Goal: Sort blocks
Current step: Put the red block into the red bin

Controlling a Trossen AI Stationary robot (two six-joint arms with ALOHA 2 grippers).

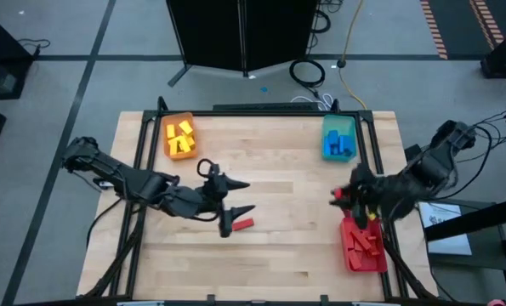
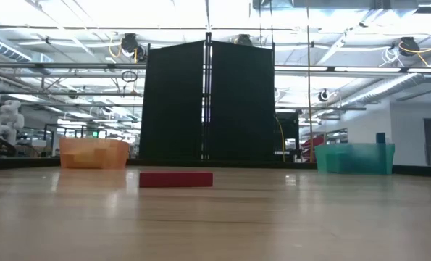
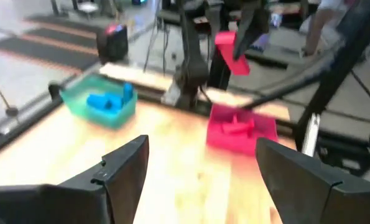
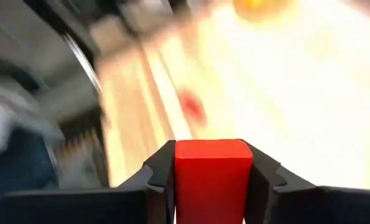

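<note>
Just beside the left gripper (image 1: 238,209), on the bare light wooden tabletop (image 1: 278,246): one small flat red block (image 1: 245,223), lying flat, free of both fingers. Left gripper fingers (image 3: 125,168) spread wide, nothing between them, mid-table, pointing toward the right arm. Low view confirms same red block (image 2: 176,179) resting alone on the wood, no gripper touching it.

Between the right gripper's (image 1: 351,201) fingers: second red block (image 4: 213,177), clamped on both sides, end face toward the wrist camera. Seen from left wrist view as red block (image 3: 231,51) held up in the air above the red tray (image 3: 242,129). Right gripper sits at the table's right edge, high above the far end of that red plastic tray (image 1: 362,248), which already holds several red blocks.

Farther from the right gripper, along the same edge toward the far side: teal translucent tray (image 1: 338,138) with blue blocks (image 1: 336,145) inside. Far from it, beyond the left gripper at the far left corner: orange translucent tray (image 1: 179,136) with yellow blocks (image 1: 183,138) inside.

Behind the table, a black folding panel screen (image 2: 206,101).
</note>
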